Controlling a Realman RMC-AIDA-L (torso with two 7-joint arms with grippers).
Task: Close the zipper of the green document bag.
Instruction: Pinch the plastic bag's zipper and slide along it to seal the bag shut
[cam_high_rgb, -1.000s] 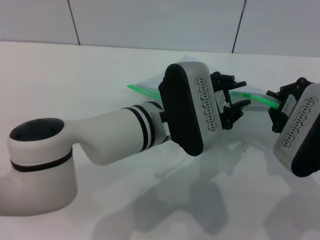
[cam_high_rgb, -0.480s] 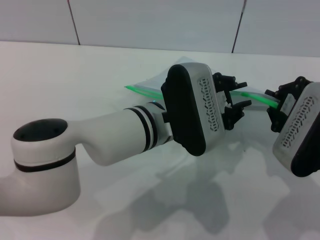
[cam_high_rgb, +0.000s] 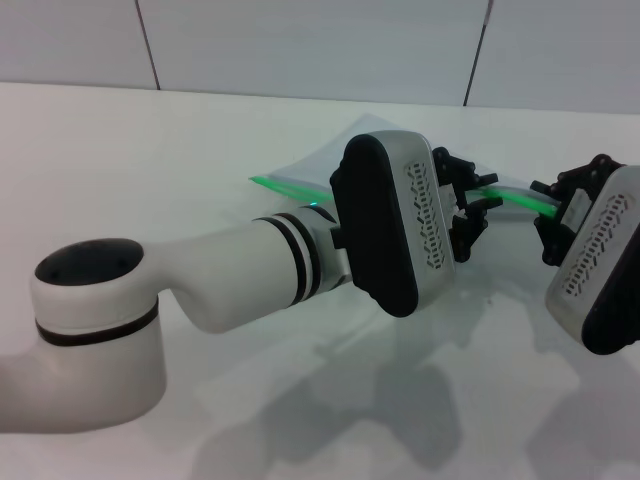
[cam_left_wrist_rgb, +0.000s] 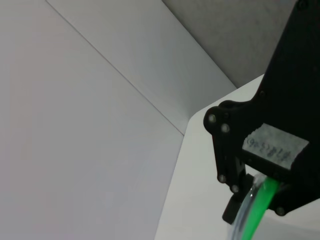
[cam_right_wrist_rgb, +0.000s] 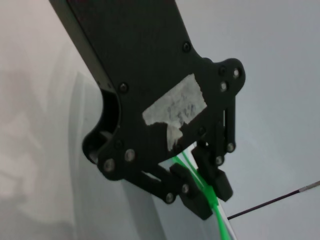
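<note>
The green document bag (cam_high_rgb: 325, 165) is held up above the white table, mostly hidden behind my left arm. Its zipper (cam_high_rgb: 283, 185) shows as a bright green strip along the near edge, running right to my right gripper. My left gripper (cam_high_rgb: 478, 194) is closing on the zipper near the middle-right of the strip; in the left wrist view the zipper (cam_left_wrist_rgb: 257, 207) passes between the black fingers. My right gripper (cam_high_rgb: 548, 212) is shut on the strip's right end, and the right wrist view shows the zipper (cam_right_wrist_rgb: 220, 217) pinched at its fingertips (cam_right_wrist_rgb: 200, 200). I cannot make out the slider.
My left arm's thick white forearm (cam_high_rgb: 230, 275) and elbow housing (cam_high_rgb: 95, 330) fill the front left of the table. A grey panelled wall (cam_high_rgb: 300, 40) stands behind the table's far edge.
My left gripper has stayed in place at the green strip and its fingers have drawn closer together. The right gripper has held still.
</note>
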